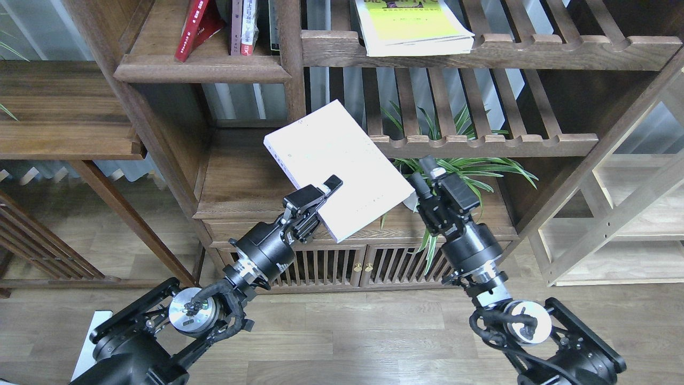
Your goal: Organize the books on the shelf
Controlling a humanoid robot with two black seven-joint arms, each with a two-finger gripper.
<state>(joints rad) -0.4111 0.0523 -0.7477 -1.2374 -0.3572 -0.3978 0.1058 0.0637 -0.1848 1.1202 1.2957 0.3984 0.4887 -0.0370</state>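
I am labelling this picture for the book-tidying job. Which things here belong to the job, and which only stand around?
Job:
white book, held in the left pincer
red book
yellow-green book
dark solid shelf
right pincer, beside the white book

Standing around:
green plant
slatted rack
low cabinet

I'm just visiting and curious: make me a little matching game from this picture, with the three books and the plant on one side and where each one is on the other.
Things:
1. white book
2. yellow-green book
3. red book
4. green plant

Places:
A. leaning upright on the solid dark shelf at upper left
B. lying flat on the slatted rack at the top
C. held up in the air by the left gripper
D. on the cabinet top beneath the lower slatted rack

Pairs: 1-C, 2-B, 3-A, 4-D
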